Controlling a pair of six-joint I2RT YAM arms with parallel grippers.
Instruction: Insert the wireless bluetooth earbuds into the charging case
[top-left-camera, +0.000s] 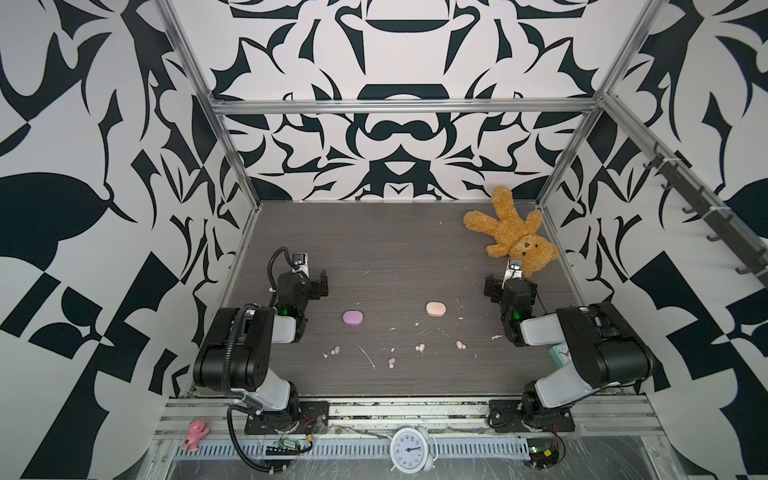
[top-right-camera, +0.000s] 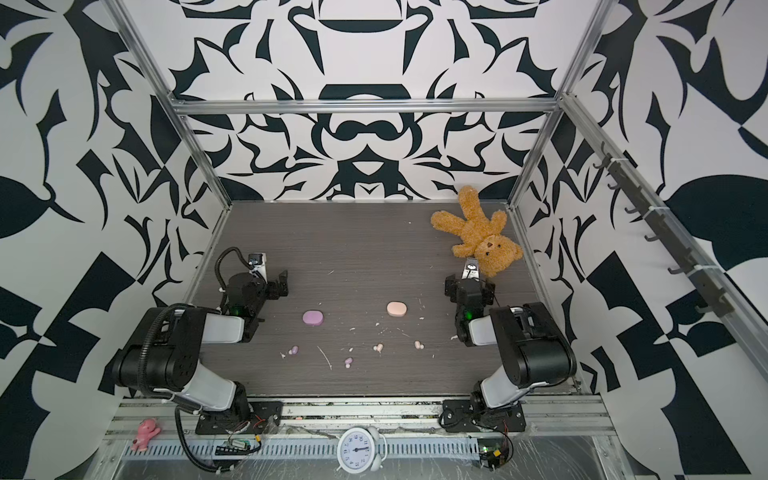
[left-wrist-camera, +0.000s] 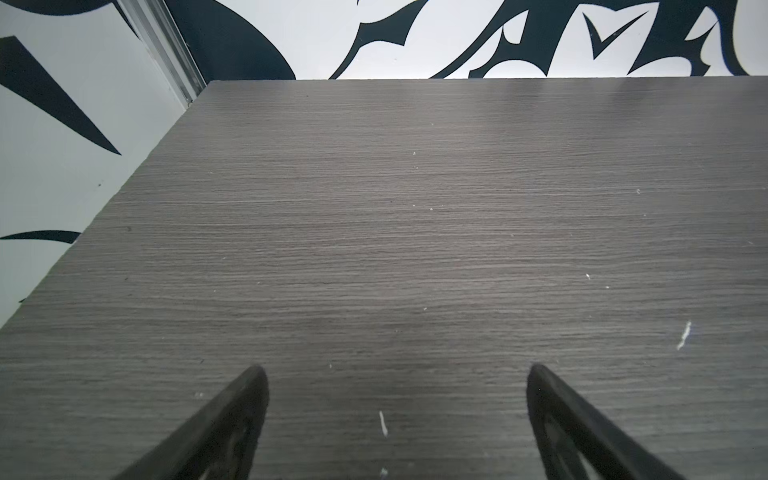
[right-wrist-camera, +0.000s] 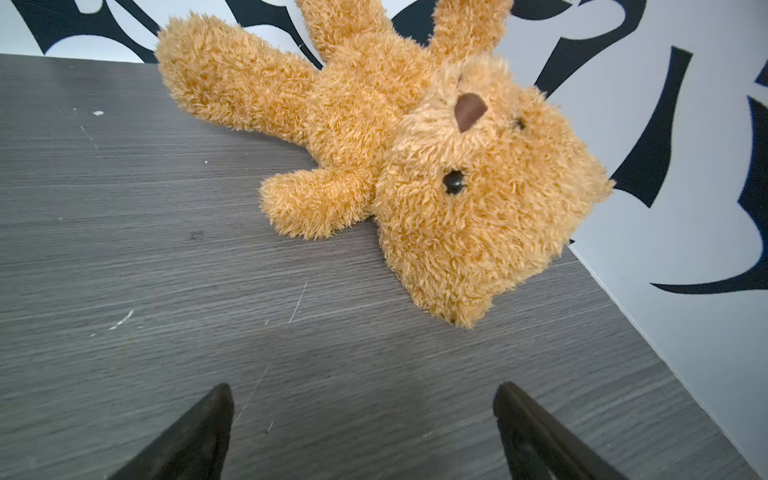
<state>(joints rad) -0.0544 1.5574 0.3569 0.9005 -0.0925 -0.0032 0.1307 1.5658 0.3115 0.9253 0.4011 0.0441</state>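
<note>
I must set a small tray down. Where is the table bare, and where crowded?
Nearly bare: the far half of the table, bordered by the back wall, the left gripper and the teddy bear. A narrower gap lies between the purple case and the peach case. Crowded: the near strip, with earbuds and white scraps.

The left arm (top-left-camera: 245, 345) is folded near the left edge of the desk (top-left-camera: 395, 249), and the right arm (top-left-camera: 598, 340) is folded near its right edge. The left gripper (left-wrist-camera: 395, 372) and the right gripper (right-wrist-camera: 361, 390) both point toward the far edge. Their jaws are spread wide, low over the desk, holding nothing.
</note>
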